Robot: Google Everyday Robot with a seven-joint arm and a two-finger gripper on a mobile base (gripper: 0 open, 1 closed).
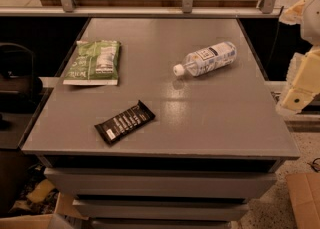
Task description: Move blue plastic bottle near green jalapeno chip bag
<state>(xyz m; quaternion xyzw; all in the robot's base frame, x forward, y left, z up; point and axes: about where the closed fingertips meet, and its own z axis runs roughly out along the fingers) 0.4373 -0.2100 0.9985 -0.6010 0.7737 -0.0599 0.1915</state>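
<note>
Beside the gray table's (210, 123) right edge hangs my claw (301, 90), spread fully open, blue plastic bottle (207, 58) lying to its left, green jalapeno chip bag (94, 62) farther left

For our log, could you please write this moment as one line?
bottle lying right; bag left; bar front; claw off right edge of table

Table (215, 123) carries bottle (206, 59), chip bag (94, 62), candy bar (124, 122) — claw (300, 85) past right edge.
</note>
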